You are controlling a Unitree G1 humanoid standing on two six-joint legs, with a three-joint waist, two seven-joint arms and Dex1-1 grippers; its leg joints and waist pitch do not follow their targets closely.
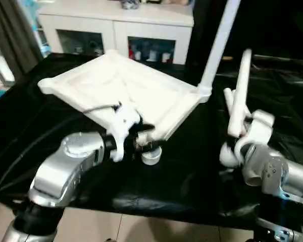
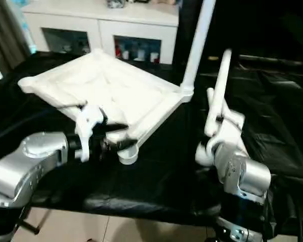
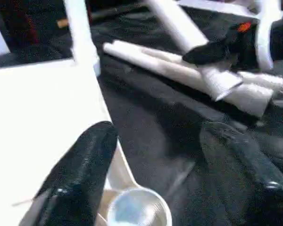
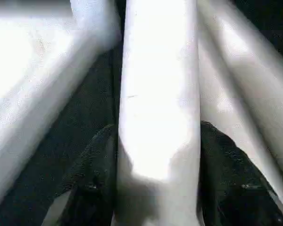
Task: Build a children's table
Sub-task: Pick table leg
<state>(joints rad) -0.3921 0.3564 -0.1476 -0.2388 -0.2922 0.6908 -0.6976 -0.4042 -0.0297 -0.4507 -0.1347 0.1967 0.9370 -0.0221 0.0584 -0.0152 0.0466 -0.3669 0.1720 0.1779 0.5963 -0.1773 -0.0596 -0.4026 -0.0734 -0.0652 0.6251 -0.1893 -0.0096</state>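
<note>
The white tabletop (image 1: 141, 91) lies underside up and tilted on the black-covered table. One white leg (image 1: 219, 40) stands in its far right corner socket. My left gripper (image 1: 141, 135) is at the near corner, just above the empty round socket (image 1: 151, 157). Its fingers are open, one finger (image 3: 85, 169) above the tabletop and the other out over the cloth. My right gripper (image 1: 240, 133) is shut on a second white leg (image 1: 242, 85), held at a slant to the right of the tabletop. More loose legs (image 3: 155, 59) lie beside it on the cloth.
A white cabinet with glass doors (image 1: 116, 30) stands behind the table. Black cloth (image 1: 192, 171) covers the work surface, whose front edge runs just below my forearms, with tiled floor beyond. A grey curtain (image 1: 10, 35) hangs at the far left.
</note>
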